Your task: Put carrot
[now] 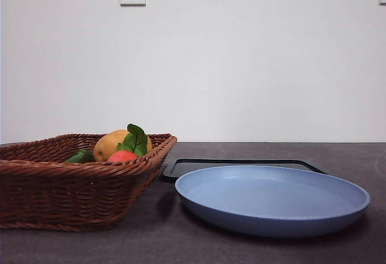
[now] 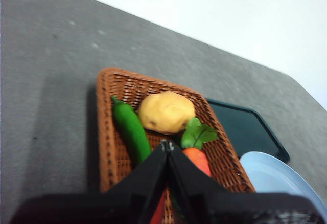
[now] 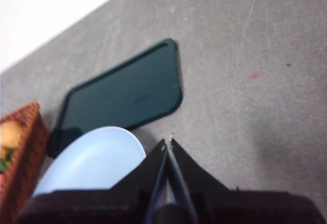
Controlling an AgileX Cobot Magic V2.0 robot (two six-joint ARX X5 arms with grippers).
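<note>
While both arms wait up high, the carrot [image 1: 122, 155] sits in the wicker basket [image 1: 54, 182], not yet picked.

Front view: no arm in shot; carrot only peeks over the basket rim beside the potato [image 1: 110, 143], its body hidden by the weave; blue plate [image 1: 271, 198] stands just beside the basket w/ a dark tray [image 1: 241, 164] behind it, likely the drop spot, tho the task doesn't say where. Left wrist view: left gripper [image 2: 167, 144] has jaws clenched, nothing between them, hanging above the basket; carrot just past the jaw tips and partly covered by them, green pepper [image 2: 132, 131] to one side, potato beyond. Right wrist view: right gripper [image 3: 168, 141] jaws also pressed together, empty, over bare tabletop [image 3: 245, 81] near the plate edge; basket cut off at frame edge, pic blurry.
</note>
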